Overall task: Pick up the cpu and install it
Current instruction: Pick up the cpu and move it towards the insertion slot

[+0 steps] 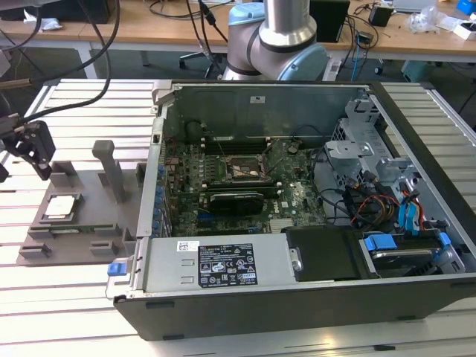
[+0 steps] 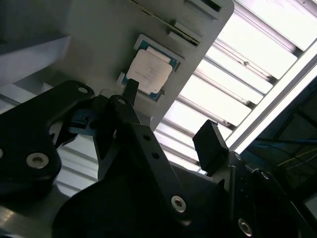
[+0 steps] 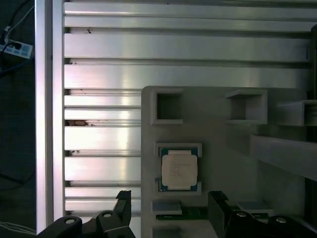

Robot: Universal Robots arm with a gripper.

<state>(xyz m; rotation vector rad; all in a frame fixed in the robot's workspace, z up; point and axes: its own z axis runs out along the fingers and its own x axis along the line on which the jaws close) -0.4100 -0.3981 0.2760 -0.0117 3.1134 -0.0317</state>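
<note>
Slatted alu table (image 3: pixel 99 49), w/ open PC case (image 1: pixel 297 186) well off from gripper (image 3: pixel 170 199). Gripper part open, holding nothing, hovers over grey fixture plate (image 3: pixel 223 163). Cpu (image 3: pixel 179 169) lies flat in plate recess just ahead of fingertips, untouched, approx in line w/ their gap.

1. Robotics lab or workshop, not a home or office.
2. Work surface is a slotted aluminium profile table (image 1: pixel 82 104). An industrial robot arm (image 1: pixel 275 37) rises behind the job.
3. A desktop computer case (image 1: pixel 297 245) lies open on its side, motherboard and wiring bare.
4. A grey fixture plate (image 1: pixel 100 216) sits beside it, seating a loose cpu (image 1: pixel 61 206).
5. Behind are long wooden workbenches (image 1: pixel 149 33), trailing cables (image 1: pixel 113 37) and small electronics. A power strip (image 3: pixel 12 48) lies on the dark floor.
</note>
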